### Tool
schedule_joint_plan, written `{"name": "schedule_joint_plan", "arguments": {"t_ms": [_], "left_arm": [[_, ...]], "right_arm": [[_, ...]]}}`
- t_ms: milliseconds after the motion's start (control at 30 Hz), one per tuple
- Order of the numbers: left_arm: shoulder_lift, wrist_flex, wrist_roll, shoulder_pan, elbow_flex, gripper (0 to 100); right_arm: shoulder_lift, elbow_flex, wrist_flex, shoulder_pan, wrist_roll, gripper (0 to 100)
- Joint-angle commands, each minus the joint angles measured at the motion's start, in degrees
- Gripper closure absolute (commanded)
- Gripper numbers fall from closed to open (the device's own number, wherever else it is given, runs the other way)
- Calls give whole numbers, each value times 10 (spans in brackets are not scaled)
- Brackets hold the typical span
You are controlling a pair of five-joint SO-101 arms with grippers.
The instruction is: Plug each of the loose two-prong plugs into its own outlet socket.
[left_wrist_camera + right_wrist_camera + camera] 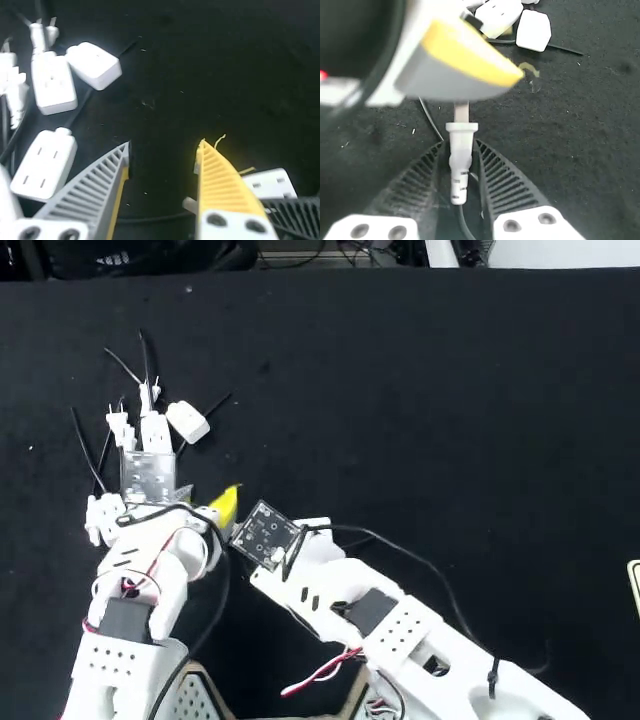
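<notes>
The socket cluster, white outlet sockets and loose plugs with thin black cords, lies bunched together on the black bench. Just beside the cluster, on its near right side, hangs the left claw, its grey finger and yellow finger about half open. One white socket of the cluster lies just outside the grey finger. Further right of the cluster, near it but apart, the right claw is clamped on a white two-prong plug. The plug is gripped by its body, its prong end pointing at the yellow finger and close to it; whether they touch I cannot tell.
</notes>
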Motion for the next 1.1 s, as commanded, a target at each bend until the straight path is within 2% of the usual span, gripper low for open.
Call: {"name": "schedule_joint_plan", "arguments": {"t_ms": [0, 167, 400, 600, 1067], "left_arm": [[21, -10, -31, 27, -7, 784], [47, -14, -33, 24, -7, 784], [54, -14, -33, 24, -7, 784], [54, -14, -33, 24, -8, 784], [54, -14, -33, 24, -7, 784]], "right_arm": [[-15, -26, 3, -7, -6, 988], [-35, -32, 4, 15, -6, 988], [-141, -27, 75, 14, -11, 988], [-209, 10, 76, 13, -11, 988], [-220, 15, 76, 16, -11, 988]]}}
